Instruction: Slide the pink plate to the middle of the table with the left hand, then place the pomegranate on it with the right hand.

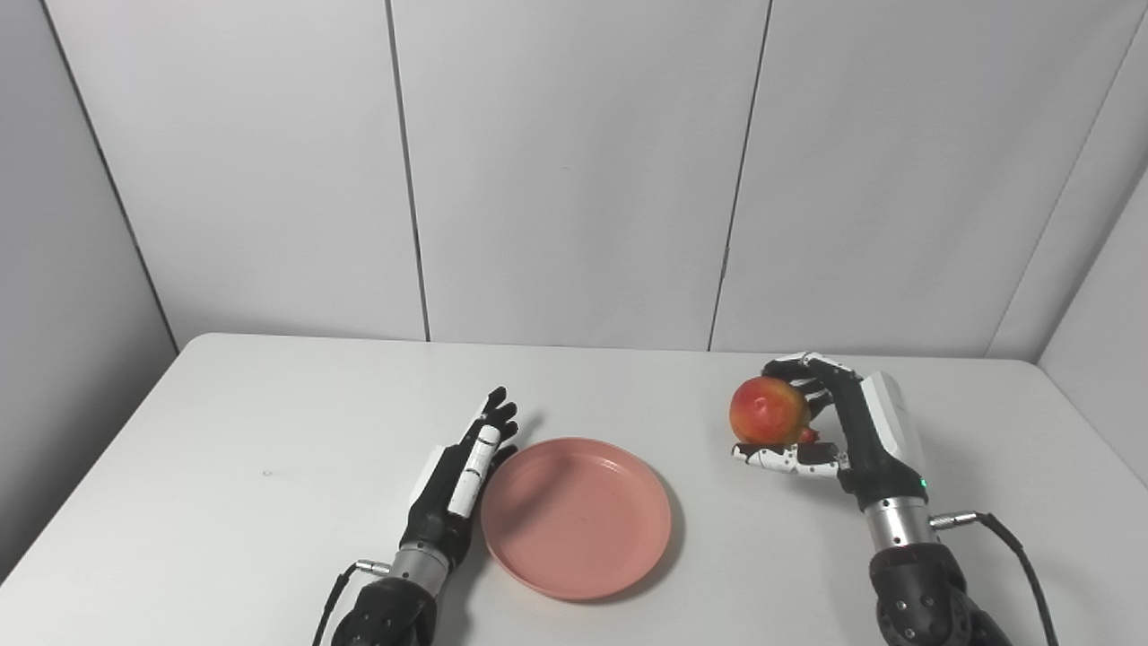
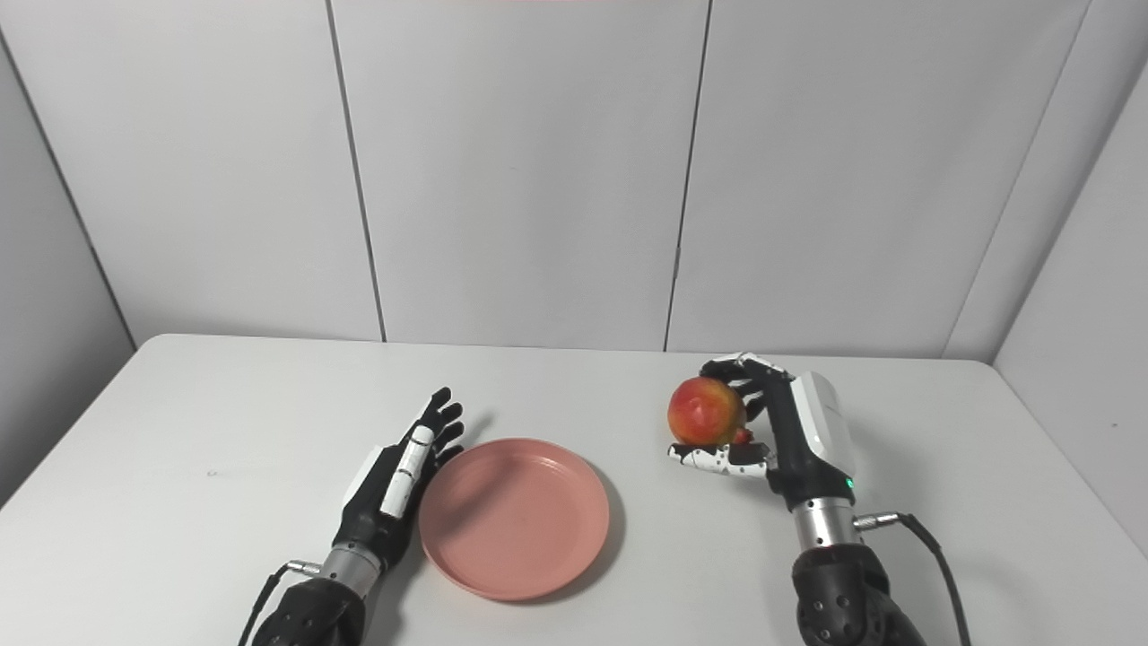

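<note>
A white table (image 1: 269,422) fills the lower part of both views, backed by pale grey wall panels (image 1: 574,170) with thin dark seams. Near its middle, toward the robot's edge, sits the pink plate (image 1: 576,518), round, shallow and bare inside. The left hand (image 1: 459,475) lies along the plate's left rim with its fingers stretched forward and slightly spread, holding nothing; whether its edge actually touches the rim or only sits just beside it is hard to tell from either view. To the right of the plate, and apart from it, the right hand (image 1: 830,426) is closed around the pomegranate (image 1: 769,412), fingers curled over the top and far side and the thumb underneath, so the red-and-yellow fruit appears lifted off the table. The two views differ little: the right eye view shows slightly more of the wall on the right, the left eye view more of the wall on the left. A small green light (image 1: 922,484) glows at the right wrist. No labels or writing can be read anywhere.
</note>
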You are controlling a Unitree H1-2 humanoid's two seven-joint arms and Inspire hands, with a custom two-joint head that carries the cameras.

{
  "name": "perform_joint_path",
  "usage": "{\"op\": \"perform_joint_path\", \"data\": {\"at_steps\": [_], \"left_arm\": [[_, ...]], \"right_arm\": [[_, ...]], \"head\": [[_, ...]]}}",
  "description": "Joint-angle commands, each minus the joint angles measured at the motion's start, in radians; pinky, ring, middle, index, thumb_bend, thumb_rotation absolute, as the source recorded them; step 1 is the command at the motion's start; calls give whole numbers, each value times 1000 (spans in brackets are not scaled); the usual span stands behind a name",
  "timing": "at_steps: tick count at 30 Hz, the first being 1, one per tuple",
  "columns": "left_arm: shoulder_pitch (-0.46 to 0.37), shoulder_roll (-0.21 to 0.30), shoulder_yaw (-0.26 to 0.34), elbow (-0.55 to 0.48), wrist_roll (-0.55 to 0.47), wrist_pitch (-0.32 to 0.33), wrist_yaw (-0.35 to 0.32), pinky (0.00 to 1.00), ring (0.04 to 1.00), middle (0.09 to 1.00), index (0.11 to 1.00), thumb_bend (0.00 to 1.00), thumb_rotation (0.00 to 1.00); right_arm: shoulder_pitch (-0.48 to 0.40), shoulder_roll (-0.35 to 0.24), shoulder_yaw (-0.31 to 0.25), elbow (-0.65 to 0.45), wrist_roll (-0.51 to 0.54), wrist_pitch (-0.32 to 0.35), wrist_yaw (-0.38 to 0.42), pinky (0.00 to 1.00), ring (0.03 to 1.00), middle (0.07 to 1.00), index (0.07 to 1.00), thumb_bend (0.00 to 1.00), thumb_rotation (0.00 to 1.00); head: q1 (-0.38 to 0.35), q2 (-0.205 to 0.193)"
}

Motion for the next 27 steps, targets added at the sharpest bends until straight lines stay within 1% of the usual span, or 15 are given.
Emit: {"op": "perform_joint_path", "data": {"at_steps": [1,4,9,14,19,21,25,27], "left_arm": [[-5,-19,-16,11,8,-19,1,923,962,971,966,516,1000],[-3,-19,-18,8,10,-19,2,925,964,972,967,521,1000],[-2,-23,-23,3,20,-11,13,919,959,968,961,527,1000],[-3,-26,-26,11,33,-26,22,914,956,967,958,523,1000],[0,-31,-29,0,31,-14,28,914,955,965,954,521,1000],[2,-32,-30,-5,31,-9,29,915,955,964,953,524,1000],[5,-32,-34,-13,33,-1,34,918,955,962,953,525,1000],[4,-32,-35,-12,34,-2,37,917,954,961,951,523,1000]], "right_arm": [[-29,-4,-2,-50,12,-54,7,404,468,452,534,518,0],[-22,7,6,-76,14,-49,31,394,460,448,534,517,0],[-17,24,19,-93,16,-66,53,402,461,453,530,518,0],[-14,46,34,-119,14,-56,80,390,451,453,531,518,0],[-12,77,57,-137,46,-41,131,377,445,452,531,517,0],[-15,94,67,-135,44,-32,143,387,460,456,527,518,0],[-27,121,88,-113,19,-40,149,356,423,444,530,518,0],[-31,130,96,-106,8,-41,150,354,421,443,531,517,0]], "head": [[5,1],[6,3],[9,2],[14,1],[17,2],[17,2],[20,3],[19,3]]}}
